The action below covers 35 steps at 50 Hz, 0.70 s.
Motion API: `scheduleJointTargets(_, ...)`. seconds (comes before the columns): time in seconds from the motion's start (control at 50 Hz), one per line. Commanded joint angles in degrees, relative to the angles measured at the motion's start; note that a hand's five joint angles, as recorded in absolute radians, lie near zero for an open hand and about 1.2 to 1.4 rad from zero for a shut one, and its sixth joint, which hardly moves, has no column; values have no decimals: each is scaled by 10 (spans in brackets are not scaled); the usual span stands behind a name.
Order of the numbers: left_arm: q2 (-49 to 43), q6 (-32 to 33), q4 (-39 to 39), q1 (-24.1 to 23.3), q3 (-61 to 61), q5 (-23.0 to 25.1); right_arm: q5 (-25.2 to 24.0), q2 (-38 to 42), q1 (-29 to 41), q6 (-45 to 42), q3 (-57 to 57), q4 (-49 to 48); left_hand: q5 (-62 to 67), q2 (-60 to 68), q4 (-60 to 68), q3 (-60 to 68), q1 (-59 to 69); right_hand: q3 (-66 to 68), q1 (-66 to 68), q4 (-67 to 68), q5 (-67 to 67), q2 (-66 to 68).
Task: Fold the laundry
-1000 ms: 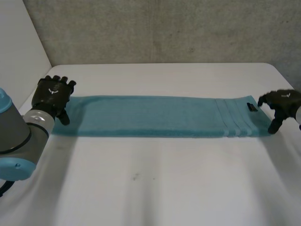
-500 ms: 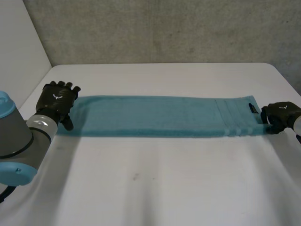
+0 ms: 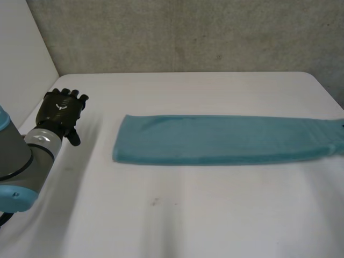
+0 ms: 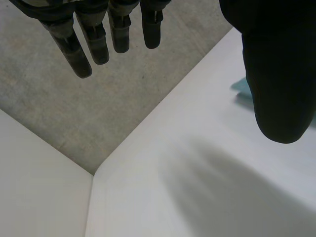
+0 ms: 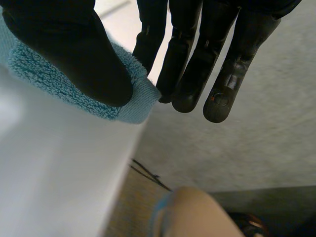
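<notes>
Lying flat on the smooth white table [image 3: 177,215], the long teal towel [image 3: 226,138] runs to the head view's right edge. The left hand [image 3: 63,109] is well apart from its other end, and a rough grey wall [image 3: 188,32] stands behind.

Left wrist view: the fingers are straight and hold nothing.

Right wrist view: at the table's edge the right hand [image 5: 185,54] pinches the towel's looped terry corner between thumb and fingers.
</notes>
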Motion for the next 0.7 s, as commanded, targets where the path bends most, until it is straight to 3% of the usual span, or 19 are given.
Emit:
scheduleJointTargets(0.02, 12, 0, -1, 1, -2, -2, 1, -41, 70, 17, -23, -1, -25, -15, -17, -20, -14, 124, 259, 119, 149, 134)
scheduleJointTargets(0.24, 35, -2, -1, 2, -14, -4, 1, -59, 364, 33, -72, -49, -25, -15, -17, -20, -14, 124, 259, 119, 149, 134)
scheduleJointTargets(0.42, 45, -2, 0, 3, -24, -3, -26, 61, 601, 31, -129, -149, -25, -15, -17, -20, -14, 124, 259, 119, 149, 134)
scheduleJointTargets(0.6, 44, -2, 0, 4, -25, -2, -31, 168, 691, 28, -179, -145, -25, -15, -17, -20, -14, 124, 259, 119, 149, 134)
scheduleJointTargets(0.62, 44, -2, 0, 4, -25, -2, -30, 171, 691, 27, -179, -144, -25, -15, -17, -20, -14, 92, 226, 86, 116, 101)
scheduleJointTargets(0.64, 43, -2, 0, 2, -25, -2, -24, 175, 690, 27, -179, -142, -25, -15, -17, -20, -14, -187, -52, -192, -162, -177)
scheduleJointTargets(0.68, 43, -3, 1, 0, -24, -1, -21, 172, 689, 28, -178, -139, -25, -15, -17, -20, -14, -489, -355, -495, -465, -480)
scheduleJointTargets(0.7, 43, -3, 1, -1, -24, -1, -18, 170, 689, 29, -176, -139, -25, -15, -17, -20, -14, -576, -441, -581, -551, -566)
